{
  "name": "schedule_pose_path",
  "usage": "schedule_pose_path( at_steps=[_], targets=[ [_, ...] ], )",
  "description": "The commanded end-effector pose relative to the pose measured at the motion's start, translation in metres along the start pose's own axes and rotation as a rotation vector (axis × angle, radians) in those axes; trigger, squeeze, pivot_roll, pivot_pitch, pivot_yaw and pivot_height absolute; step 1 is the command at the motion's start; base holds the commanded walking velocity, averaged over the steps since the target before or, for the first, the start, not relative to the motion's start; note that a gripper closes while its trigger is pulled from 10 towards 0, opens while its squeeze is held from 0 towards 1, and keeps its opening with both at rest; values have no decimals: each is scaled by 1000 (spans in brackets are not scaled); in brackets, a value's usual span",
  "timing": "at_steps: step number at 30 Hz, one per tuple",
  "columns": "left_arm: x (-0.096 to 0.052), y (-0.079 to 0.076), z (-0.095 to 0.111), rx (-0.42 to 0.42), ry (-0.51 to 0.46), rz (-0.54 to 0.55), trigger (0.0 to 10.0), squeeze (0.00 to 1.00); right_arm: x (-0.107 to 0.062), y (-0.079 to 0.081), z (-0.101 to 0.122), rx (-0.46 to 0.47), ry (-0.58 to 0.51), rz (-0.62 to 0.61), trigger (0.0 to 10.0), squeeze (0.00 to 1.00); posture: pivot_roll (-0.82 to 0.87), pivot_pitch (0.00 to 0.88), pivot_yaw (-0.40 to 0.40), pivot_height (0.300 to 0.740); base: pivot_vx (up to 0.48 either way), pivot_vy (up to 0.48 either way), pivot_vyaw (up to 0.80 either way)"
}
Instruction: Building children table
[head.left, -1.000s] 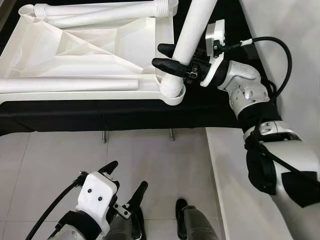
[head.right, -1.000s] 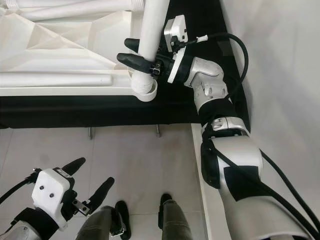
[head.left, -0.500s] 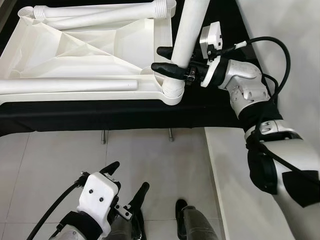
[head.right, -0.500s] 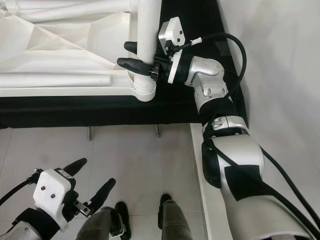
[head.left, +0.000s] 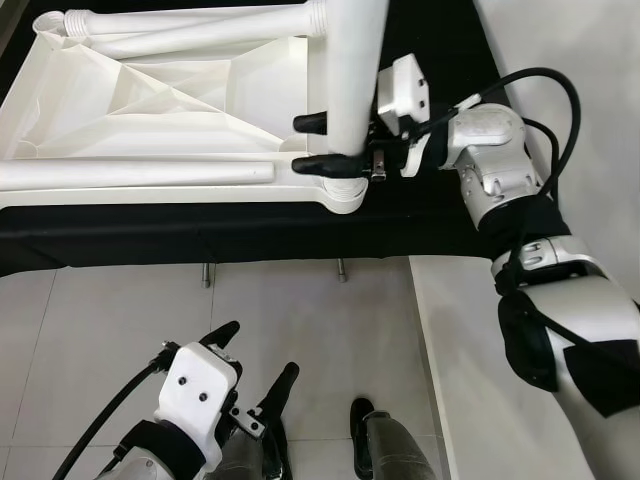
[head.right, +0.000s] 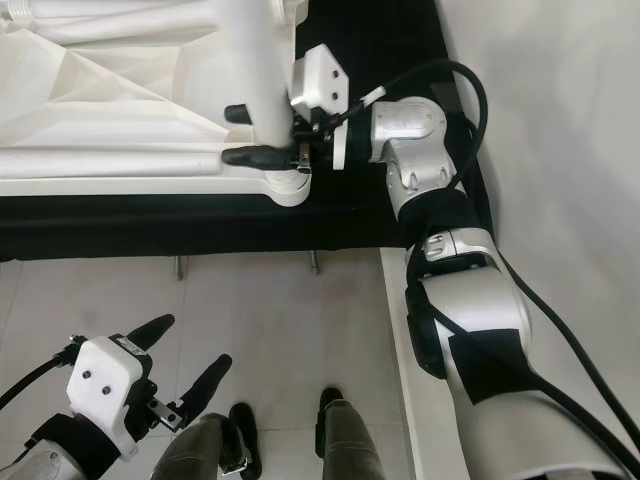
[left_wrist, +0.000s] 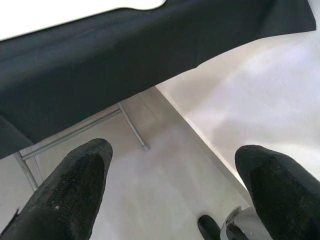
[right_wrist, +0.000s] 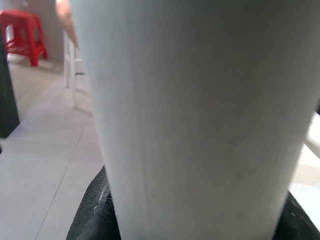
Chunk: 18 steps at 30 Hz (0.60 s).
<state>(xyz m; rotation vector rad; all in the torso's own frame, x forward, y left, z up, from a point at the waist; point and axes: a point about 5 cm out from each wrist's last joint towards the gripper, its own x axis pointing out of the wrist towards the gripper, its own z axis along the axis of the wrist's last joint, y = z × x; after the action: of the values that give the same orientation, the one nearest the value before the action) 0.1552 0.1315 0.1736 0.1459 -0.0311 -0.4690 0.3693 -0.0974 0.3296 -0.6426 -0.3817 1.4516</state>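
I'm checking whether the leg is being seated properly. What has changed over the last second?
The right hand, still shut on the white table leg, has swung it from leaning toward the robot's right to nearly upright over the corner socket of the upturned white tabletop. The loose legs lying on the tabletop and the open left hand stayed put.

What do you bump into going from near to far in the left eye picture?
Left gripper → floor → black cloth → white tabletop.
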Motion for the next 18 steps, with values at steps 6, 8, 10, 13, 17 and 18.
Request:
schedule_pose_path(
  at_steps=[6,8,10,13,17,18],
  targets=[
    [-1,-1,-2,-10,18,-1,10000,0,15,20,-21,37,96,144,10000,0,-51,394,3,740,0,0,0],
    [-1,-1,-2,-10,17,-1,10000,0,15,19,-21,36,98,136,10000,0,-55,395,2,740,0,0,0],
    [-1,-1,-2,-10,17,-1,10000,0,15,18,-21,31,101,124,10000,0,-55,394,1,740,0,0,0],
    [0,-1,-2,-12,15,0,10000,0,14,8,-17,17,112,27,10000,0,-56,395,-1,740,0,0,0],
    [0,-1,-2,-13,14,1,10000,0,14,1,-13,23,97,-46,10000,0,-58,395,-5,740,0,0,0],
    [0,-1,-2,-13,14,1,10000,0,14,1,-13,23,97,-46,10000,0,-58,395,-5,740,0,0,0]
  ],
)
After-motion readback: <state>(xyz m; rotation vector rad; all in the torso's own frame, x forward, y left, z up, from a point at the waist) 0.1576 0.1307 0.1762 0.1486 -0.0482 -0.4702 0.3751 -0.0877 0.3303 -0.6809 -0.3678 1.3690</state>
